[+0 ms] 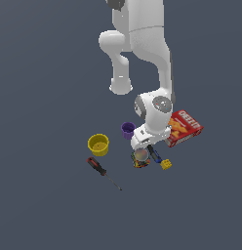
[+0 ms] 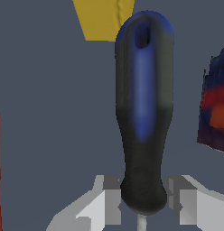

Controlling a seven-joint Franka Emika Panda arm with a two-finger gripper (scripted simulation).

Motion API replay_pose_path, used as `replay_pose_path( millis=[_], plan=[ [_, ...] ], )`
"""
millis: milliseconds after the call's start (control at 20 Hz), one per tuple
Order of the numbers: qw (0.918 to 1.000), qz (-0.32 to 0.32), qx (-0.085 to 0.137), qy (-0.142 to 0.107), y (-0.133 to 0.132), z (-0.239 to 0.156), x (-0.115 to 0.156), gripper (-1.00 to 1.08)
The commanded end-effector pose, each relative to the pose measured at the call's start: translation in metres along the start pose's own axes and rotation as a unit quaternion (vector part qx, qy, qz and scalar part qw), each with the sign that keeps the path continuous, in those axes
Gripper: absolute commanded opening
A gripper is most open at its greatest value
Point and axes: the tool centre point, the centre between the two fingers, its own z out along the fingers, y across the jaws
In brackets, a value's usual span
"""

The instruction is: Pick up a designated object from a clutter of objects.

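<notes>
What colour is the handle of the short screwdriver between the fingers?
Black with blue, clearest in the wrist view.

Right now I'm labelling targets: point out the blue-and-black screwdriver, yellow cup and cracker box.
blue-and-black screwdriver (image 2: 143, 117): wrist view, middle of handle.
yellow cup (image 1: 98, 144): exterior view, inside the mouth.
cracker box (image 1: 186, 127): exterior view, red front face.

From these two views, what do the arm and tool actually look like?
The arm is glossy white with rounded, tubular links, and its wrist joint has a grey circular cap. No cables or markings are visible. The tool shows two blocky fingers in light grey to white, with darker grey inner faces.
</notes>
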Motion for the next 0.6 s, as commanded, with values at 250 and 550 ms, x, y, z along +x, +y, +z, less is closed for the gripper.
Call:
replay_pose_path(
  millis=[250,550],
  plan=[
    [1.0,0.0,0.0,-0.001,-0.001,-0.004,-0.003,-1.0],
    [1.0,-0.001,0.0,-0.002,-0.006,-0.024,-0.009,-1.0]
  ],
)
